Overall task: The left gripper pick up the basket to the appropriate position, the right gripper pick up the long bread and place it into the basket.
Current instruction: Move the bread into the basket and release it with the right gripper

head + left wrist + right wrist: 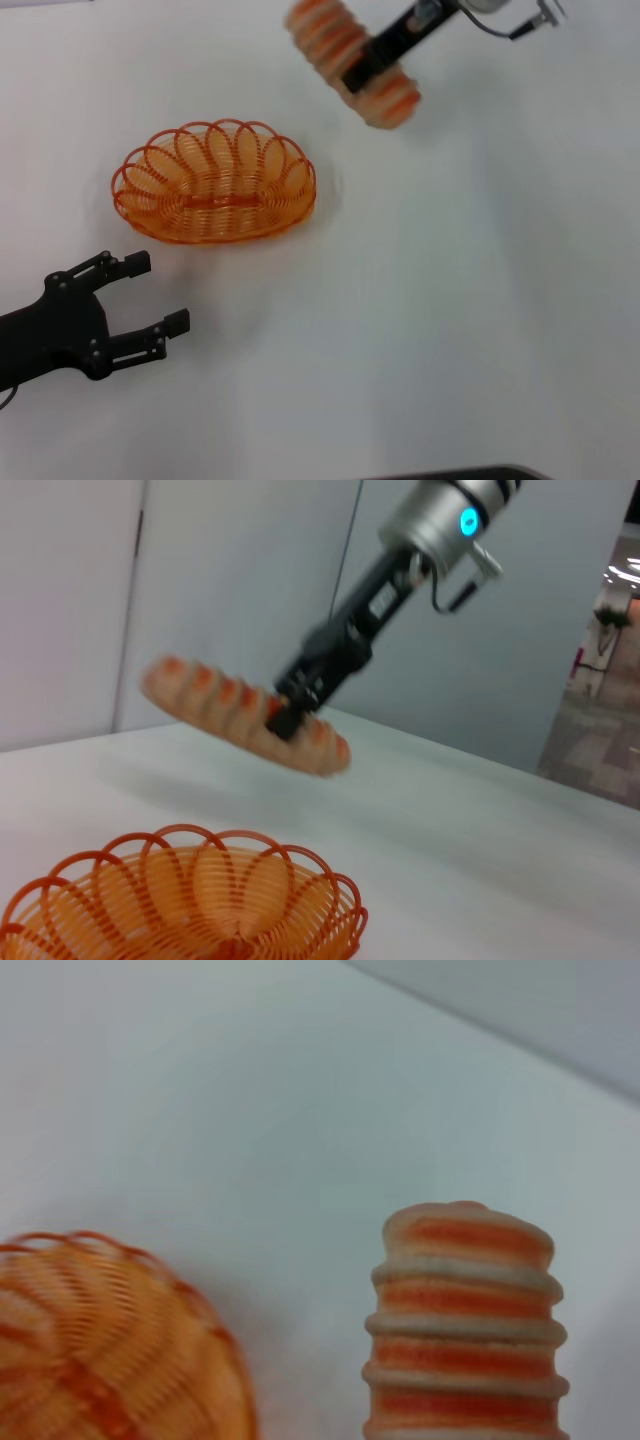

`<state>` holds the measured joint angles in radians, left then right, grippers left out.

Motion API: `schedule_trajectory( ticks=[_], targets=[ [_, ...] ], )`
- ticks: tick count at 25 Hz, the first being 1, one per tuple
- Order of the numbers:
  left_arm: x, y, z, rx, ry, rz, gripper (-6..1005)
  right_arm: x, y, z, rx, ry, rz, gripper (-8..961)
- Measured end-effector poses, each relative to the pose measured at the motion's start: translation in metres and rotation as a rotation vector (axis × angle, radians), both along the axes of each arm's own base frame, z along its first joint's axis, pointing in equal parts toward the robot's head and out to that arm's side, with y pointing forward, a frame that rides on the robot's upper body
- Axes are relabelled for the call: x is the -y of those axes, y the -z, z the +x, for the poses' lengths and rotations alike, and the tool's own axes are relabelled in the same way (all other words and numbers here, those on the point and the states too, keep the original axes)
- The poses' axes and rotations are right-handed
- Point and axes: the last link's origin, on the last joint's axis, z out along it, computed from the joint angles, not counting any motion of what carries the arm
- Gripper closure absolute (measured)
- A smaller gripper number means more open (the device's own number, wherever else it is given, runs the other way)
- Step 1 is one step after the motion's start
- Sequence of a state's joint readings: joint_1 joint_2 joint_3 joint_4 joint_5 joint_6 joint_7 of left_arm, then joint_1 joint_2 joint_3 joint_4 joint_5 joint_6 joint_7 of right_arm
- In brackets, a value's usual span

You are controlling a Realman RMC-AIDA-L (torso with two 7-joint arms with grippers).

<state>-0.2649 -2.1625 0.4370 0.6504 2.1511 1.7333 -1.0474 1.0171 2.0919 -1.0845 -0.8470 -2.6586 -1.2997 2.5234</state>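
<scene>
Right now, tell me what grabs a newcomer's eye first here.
The striped long bread hangs in the air, clamped across its middle by the right gripper, far right of the basket. The orange wire basket sits empty on the white table. Nearer the robot, the left gripper rests open, apart from it.

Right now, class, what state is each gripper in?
Left gripper: open, holding nothing, on the near side of the basket.
Right gripper: shut on the long bread, lifted above the table.
</scene>
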Motion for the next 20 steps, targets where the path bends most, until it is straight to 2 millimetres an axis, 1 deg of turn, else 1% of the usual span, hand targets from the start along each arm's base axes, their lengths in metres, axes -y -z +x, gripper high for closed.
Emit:
schedule_trajectory(
  ticks=[3, 8, 14, 17, 20],
  targets=[
    [-0.001, 0.001, 0.001, -0.01, 0.009, -0.011, 106, 0.005, 0.003, -0.016, 0.001, -0.17, -0.094, 433],
    [-0.001, 0.001, 0.001, -0.012, 0.013, -0.016, 106, 0.025, 0.018, -0.041, 0.015, -0.451, -0.289, 455],
    [-0.001, 0.001, 0.001, -0.006, 0.013, -0.017, 107, 0.042, 0.037, -0.052, 0.064, -0.667, -0.418, 487],
    [-0.002, 0.0, 0.002, -0.002, 0.012, -0.014, 107, 0.047, 0.045, -0.053, 0.111, -0.745, -0.459, 512],
    [-0.002, 0.0, 0.002, 0.0, 0.013, -0.014, 107, 0.047, 0.051, -0.054, 0.139, -0.798, -0.462, 537]
  ],
)
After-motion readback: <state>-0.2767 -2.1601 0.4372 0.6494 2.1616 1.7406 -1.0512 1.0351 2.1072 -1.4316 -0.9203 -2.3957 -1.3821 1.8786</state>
